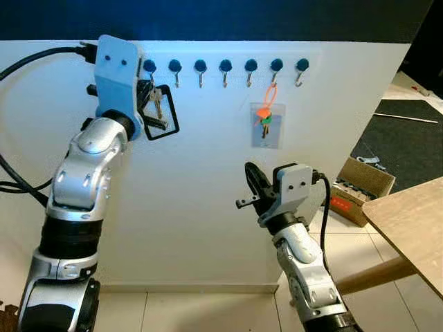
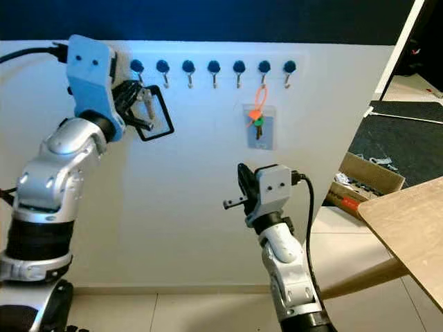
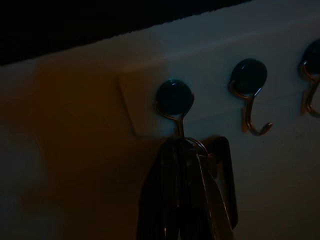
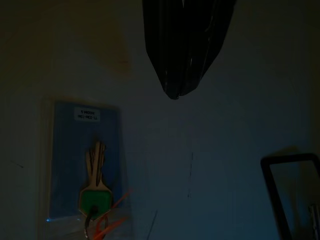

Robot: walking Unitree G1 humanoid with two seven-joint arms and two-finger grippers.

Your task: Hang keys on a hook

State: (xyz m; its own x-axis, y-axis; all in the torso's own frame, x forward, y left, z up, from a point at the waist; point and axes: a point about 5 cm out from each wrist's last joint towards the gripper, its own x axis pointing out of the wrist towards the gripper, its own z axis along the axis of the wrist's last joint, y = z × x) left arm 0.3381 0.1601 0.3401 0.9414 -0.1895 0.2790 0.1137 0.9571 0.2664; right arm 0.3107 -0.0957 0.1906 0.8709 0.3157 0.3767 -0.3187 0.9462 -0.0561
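You are at the hanging step: your left pincer [image 1: 149, 104] pinches the keys [image 1: 156, 104] just at 6 o'clock below the leftmost hook [image 3: 172, 102]. In the dark wrist view the ring seems unseated; lift, then release. Right pincer [image 1: 253, 181], pressed together, idles.

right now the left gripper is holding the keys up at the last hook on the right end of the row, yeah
Not quite. The left gripper holds the keys at the first hook on the left end of the row, as the left eye view shows. A green key on an orange loop hangs further right.
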